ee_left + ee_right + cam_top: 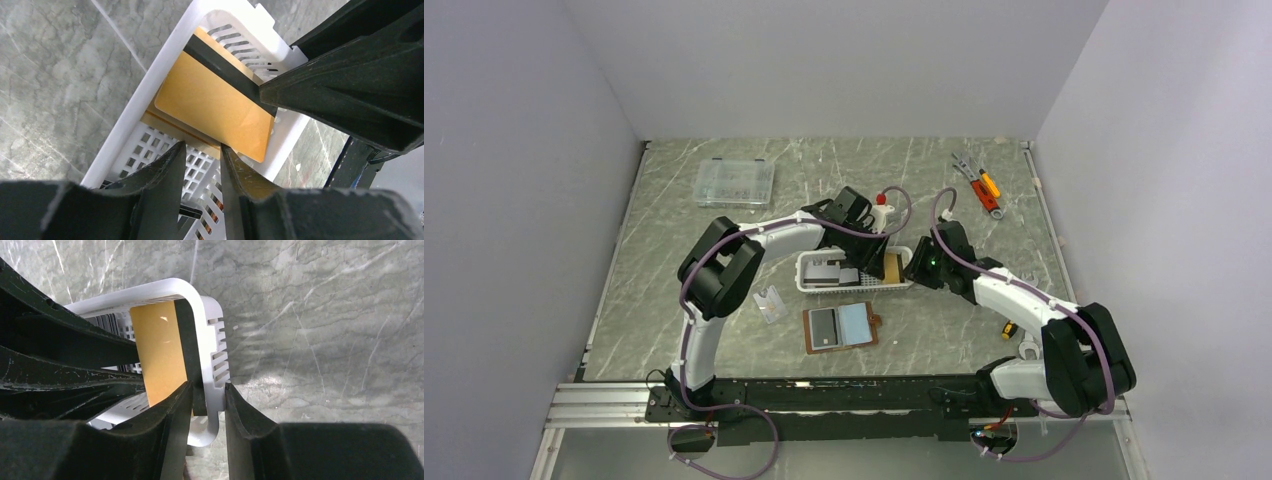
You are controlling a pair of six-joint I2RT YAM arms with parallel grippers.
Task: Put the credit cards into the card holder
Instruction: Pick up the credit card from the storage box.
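Observation:
An orange-gold credit card (210, 102) with a black stripe leans tilted in the right end of the white slotted basket (132, 107). My left gripper (202, 150) is open just below the card's lower edge, with only the basket floor between its fingers. My right gripper (209, 387) is open and stands astride the basket's end wall (212, 365) and the card's striped edge (187, 340). Grey-striped credit cards (827, 270) lie in the basket's left part. The brown card holder (856, 325) lies open in front of the basket, with a grey card (822, 328) on its left half.
A small clear plastic piece (770, 303) lies left of the card holder. A clear compartment box (735, 182) sits at the back left and hand tools (977, 185) at the back right. A small yellow item (1008, 329) lies beside the right arm.

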